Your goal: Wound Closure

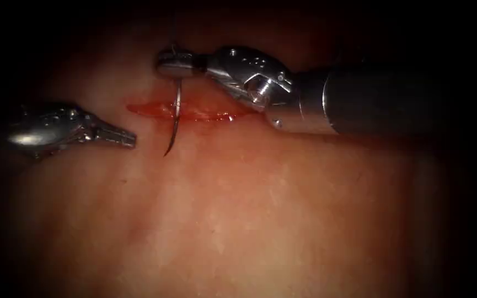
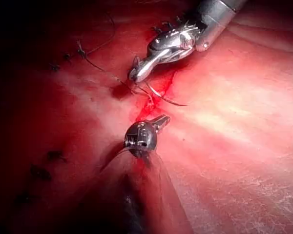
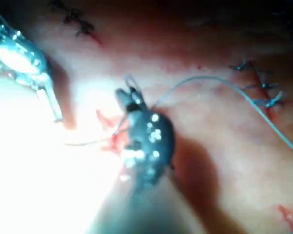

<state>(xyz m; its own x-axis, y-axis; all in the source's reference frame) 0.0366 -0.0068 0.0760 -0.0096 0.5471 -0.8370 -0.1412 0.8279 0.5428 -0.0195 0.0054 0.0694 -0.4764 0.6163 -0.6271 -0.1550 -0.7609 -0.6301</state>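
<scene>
In the endoscope view the right tool grasps the needle near its rear end, just beyond the cut. The needle hangs down across the cut, its tip free over the tissue on the near side; whether its middle passes through the tissue cannot be told. The left tool, jaws clenched on nothing, lies left of the needle tip, near but apart. The right wrist view adds thread trailing from the right tool past finished stitches. The left wrist view shows the left tool just short of the red fluid in the cut.
</scene>
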